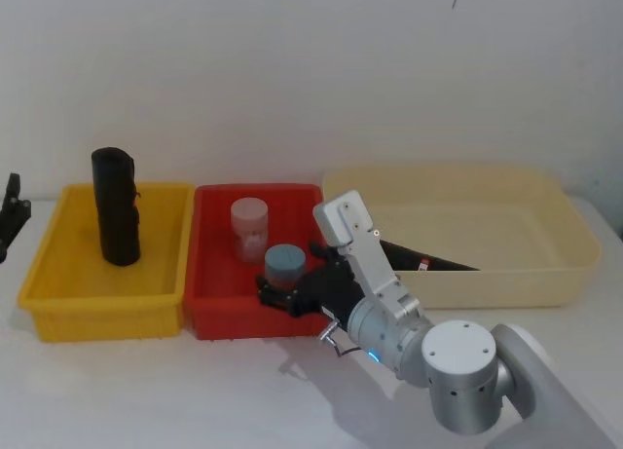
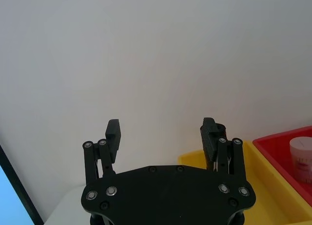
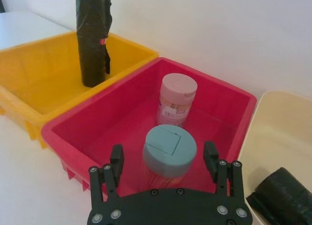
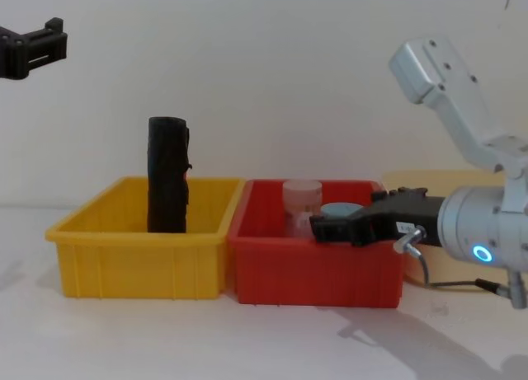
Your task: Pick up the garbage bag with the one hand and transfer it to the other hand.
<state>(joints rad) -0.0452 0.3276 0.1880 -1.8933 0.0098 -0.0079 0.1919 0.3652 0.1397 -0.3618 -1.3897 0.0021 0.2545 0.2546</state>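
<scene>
Plastic roll, the garbage bag stands upright in the yellow bin, likely light and slippery; mid-body offers the firmest hold. Right tool hangs spread over the red bin; left tool, raised aside, is spread too.

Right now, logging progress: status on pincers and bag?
Right pincer open over red bin. Left pincer open, raised. Garbage bag upright in yellow bin, untouched.
</scene>
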